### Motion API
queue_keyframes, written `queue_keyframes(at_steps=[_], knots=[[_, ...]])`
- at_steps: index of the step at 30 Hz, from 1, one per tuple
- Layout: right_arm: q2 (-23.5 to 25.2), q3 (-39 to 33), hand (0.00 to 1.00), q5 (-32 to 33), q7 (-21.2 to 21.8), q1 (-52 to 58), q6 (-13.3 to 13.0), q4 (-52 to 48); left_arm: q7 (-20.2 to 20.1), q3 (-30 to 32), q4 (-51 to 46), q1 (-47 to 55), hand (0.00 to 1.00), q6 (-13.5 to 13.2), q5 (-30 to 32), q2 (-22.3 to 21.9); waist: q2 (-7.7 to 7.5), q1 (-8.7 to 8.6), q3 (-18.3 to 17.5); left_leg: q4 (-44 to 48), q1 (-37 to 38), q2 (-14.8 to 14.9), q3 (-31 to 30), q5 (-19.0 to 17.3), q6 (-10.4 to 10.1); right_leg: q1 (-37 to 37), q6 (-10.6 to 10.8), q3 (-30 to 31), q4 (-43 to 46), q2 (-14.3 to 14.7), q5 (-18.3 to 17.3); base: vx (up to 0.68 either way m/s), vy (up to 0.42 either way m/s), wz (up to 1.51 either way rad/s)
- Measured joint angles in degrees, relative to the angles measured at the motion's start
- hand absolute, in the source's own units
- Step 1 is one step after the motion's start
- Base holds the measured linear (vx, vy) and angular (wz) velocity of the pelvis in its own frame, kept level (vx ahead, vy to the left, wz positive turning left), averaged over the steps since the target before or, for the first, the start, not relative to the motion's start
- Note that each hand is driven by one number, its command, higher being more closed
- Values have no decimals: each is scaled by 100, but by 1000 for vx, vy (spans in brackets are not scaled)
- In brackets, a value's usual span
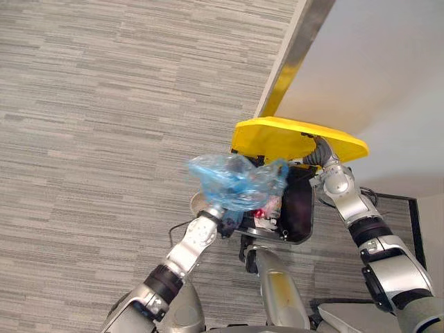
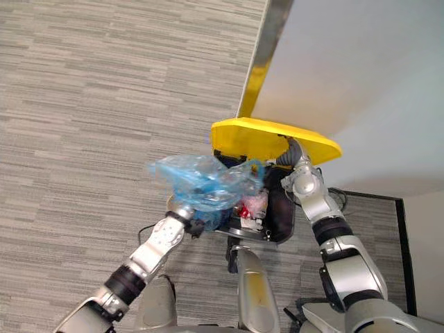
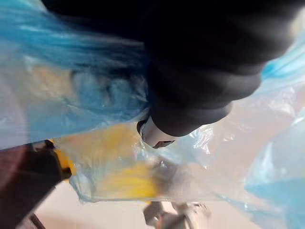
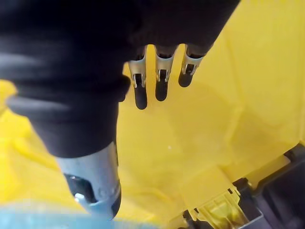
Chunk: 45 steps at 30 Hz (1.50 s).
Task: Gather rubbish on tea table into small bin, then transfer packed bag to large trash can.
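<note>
Blue bag (image 1: 236,182) clutched in left hand (image 1: 227,223) at can (image 1: 300,208) rim; lid (image 1: 277,139) propped by right hand (image 4: 161,90), fingers straight. Risk: if lid slips, bag is knocked outside.

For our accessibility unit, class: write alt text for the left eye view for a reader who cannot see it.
A blue plastic bag bulges above the left robot hand, over an open black bin whose yellow lid the right robot hand pushes up. Grey carpet lies around it, a white wall behind.
</note>
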Motion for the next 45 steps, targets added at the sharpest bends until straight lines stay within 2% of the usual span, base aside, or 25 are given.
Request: queue_keyframes(at_steps=[1, 5, 9, 12, 18, 23, 28, 32, 33, 38, 40, 45], knots=[[5, 105, 0, 0, 18, -72, 13, 13, 14, -10, 97, -144, 100, 0, 1, -53, 5, -62, 10, 11, 0, -26, 0, -3, 6, -1, 10, 12, 1, -21, 11, 0, 0, 0], [4, 118, 0, 2, 19, -284, 15, 12, 125, -60, 278, -614, 100, 15, 18, -195, 63, -93, 191, 164, -19, -73, 63, -65, 73, -6, 90, 116, -13, -29, 83, -56, 22, -10], [5, 126, 0, 6, 19, -519, 14, 9, 246, -183, 539, -1024, 100, 12, 37, -277, 61, -121, 272, 282, -194, -100, 133, -95, 126, -114, 145, 204, -174, -13, 243, -59, 15, -11], [1, 123, 0, 11, 13, -729, 13, 8, 347, -174, 873, -1320, 100, 48, 188, -352, 48, -187, 467, 420, -269, -126, 171, -140, 158, -145, 169, 267, -207, -18, 320, -39, 19, -8], [-6, 109, 0, 15, -3, -960, 12, -117, 347, -161, 1704, -1925, 100, 170, 359, -434, 53, -257, 718, 910, -788, -126, 239, -313, 178, -531, 203, 379, -184, -5, 463, -36, 27, -11], [98, 112, 0, 73, -9, -1008, 14, -643, 335, -134, 2356, -2280, 100, 262, 468, -686, 48, -223, 791, 1451, -1428, 25, 268, -517, 171, -1060, 215, 404, -10, 73, 513, -5, 12, -12], [417, 207, 0, 86, -119, -1257, 14, -1182, 341, 373, 2611, -2340, 100, 320, 634, -783, 51, -196, 838, 1906, -1932, 160, 309, -699, 183, -1559, 205, 456, 183, 155, 521, 20, 2, -13], [452, 507, 0, 200, -138, -1434, 10, -1501, 347, 766, 2867, -2365, 100, 388, 704, -773, 52, -201, 879, 2090, -2175, 227, 326, -773, 185, -1780, 179, 484, 237, 197, 539, 10, -18, -9], [454, 590, 0, 199, -139, -1458, 8, -1615, 344, 832, 2911, -2369, 0, 404, 766, -771, 53, -191, 902, 2185, -2246, 273, 324, -836, 189, -1838, 171, 483, 260, 245, 544, 5, -19, -14], [459, 822, 0, 167, -247, -1672, -13, -1792, 354, 1317, 3181, -2395, 0, 590, 1373, -773, 61, -194, 935, 2334, -2469, 348, 426, -912, 202, -2102, 128, 554, 320, 296, 576, 11, -20, -15], [452, 855, 0, 65, -248, -1707, -17, -1902, 355, 1423, 3379, -2387, 0, 814, 1773, -772, 61, -197, 935, 2347, -2482, 360, 491, -942, 197, -2172, 123, 605, 335, 348, 591, 34, -4, -18], [408, 995, 0, -104, -256, -1830, 24, -1903, 333, 1417, 3375, -2380, 0, 889, 2230, -830, 61, -217, 935, 2298, -2451, 363, 503, -942, 198, -2193, 122, 644, 351, 338, 591, 45, -18, -3]])
